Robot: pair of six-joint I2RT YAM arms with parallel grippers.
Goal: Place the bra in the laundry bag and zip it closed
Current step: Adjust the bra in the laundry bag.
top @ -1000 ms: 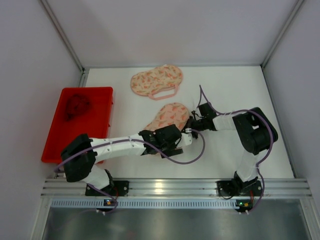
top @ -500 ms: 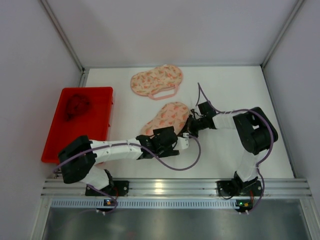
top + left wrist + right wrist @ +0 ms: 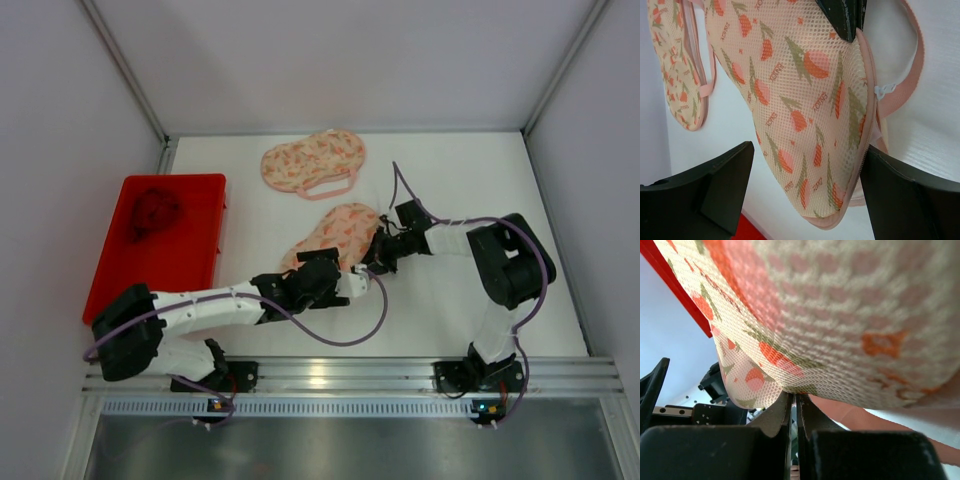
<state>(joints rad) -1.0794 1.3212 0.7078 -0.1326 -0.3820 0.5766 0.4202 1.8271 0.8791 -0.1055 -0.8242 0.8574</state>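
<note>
The bra [image 3: 152, 212], a dark red bundle, lies in the red tray [image 3: 195, 262] at the left. A pink mesh laundry bag [image 3: 335, 233] with a fruit print lies mid-table. My left gripper [image 3: 337, 281] is open at the bag's near end. In the left wrist view the bag [image 3: 805, 110] hangs between its spread fingers [image 3: 715, 185], and a white zipper pull [image 3: 885, 91] sits on the bag's right edge. My right gripper [image 3: 375, 250] is shut on the bag's right edge. In the right wrist view its gripper [image 3: 795, 402] pinches the mesh [image 3: 840, 315].
A second, similar laundry bag [image 3: 313, 162] lies at the back of the table and also shows in the left wrist view [image 3: 677, 65]. The red tray's edge shows in the right wrist view [image 3: 675, 285]. Walls close in the table on three sides.
My left gripper has moved slightly left, still open at the bag's near end. The right gripper has stayed in place, still shut on the bag.
</note>
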